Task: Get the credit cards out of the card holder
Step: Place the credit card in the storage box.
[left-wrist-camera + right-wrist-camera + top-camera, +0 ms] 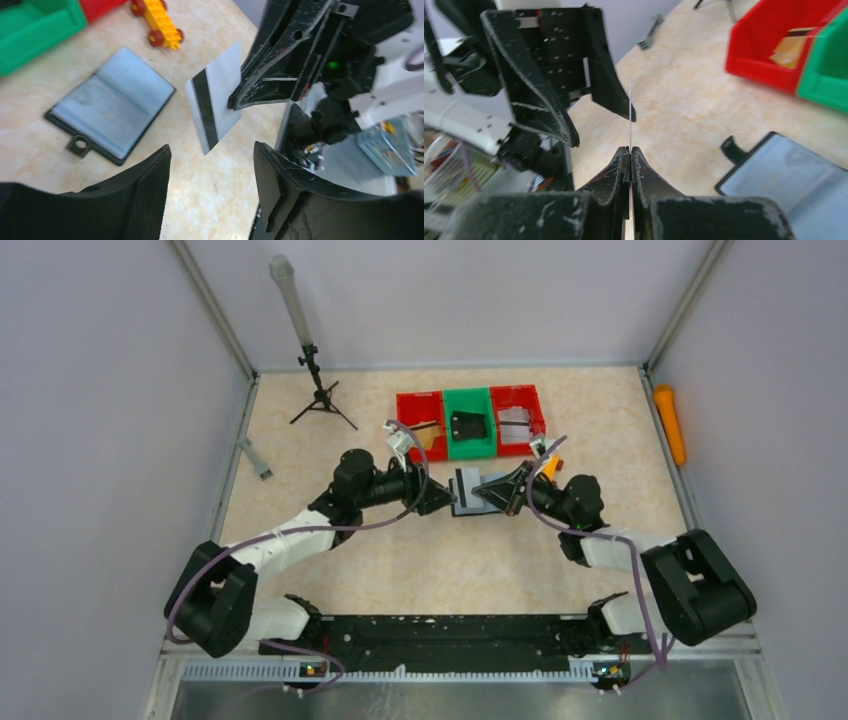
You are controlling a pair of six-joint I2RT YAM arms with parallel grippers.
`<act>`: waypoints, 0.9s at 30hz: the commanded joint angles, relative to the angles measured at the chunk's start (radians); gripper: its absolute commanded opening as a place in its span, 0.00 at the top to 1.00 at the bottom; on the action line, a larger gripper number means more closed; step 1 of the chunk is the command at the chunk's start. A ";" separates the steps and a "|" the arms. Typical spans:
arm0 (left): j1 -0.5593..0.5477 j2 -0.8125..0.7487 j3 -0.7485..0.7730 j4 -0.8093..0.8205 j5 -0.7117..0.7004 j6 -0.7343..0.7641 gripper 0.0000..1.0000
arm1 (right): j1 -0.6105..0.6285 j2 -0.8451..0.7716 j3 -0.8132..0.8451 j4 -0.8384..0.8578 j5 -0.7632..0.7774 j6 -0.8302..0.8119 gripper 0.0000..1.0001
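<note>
The card (212, 107) is out of the card holder (112, 102) and up in the air. It is pale with a black stripe. It is held about flat, and its long side runs about level over the table (200, 200).

The right gripper (630, 150) is pinched shut on one long edge of the card. The left gripper (212, 149) is open wide and holds nothing. The card hangs just past its fingertips. I cannot tell if one finger touches it.

The card holder lies flat and open on the table, shiny pale side up. It is near the middle, a bit toward the far edge, just in front of the green bin (470, 452). It sits below the two grippers, which face each other over it.

Only the right arm has the card, so I think it must carry it off to the side and set it down. The left arm is no nearer the card holder for the next card.
</note>
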 commanded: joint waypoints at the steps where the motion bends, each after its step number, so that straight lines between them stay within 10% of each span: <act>1: -0.002 -0.063 0.020 -0.095 -0.209 0.068 0.35 | 0.008 -0.154 0.066 -0.400 0.277 -0.247 1.00; 9: -0.002 -0.108 0.015 -0.182 -0.383 0.091 0.34 | 0.009 -0.240 0.151 -0.734 0.874 -0.332 1.00; 27: -0.003 -0.139 -0.002 -0.167 -0.379 0.083 0.34 | 0.016 0.201 0.687 -1.144 1.425 0.540 1.00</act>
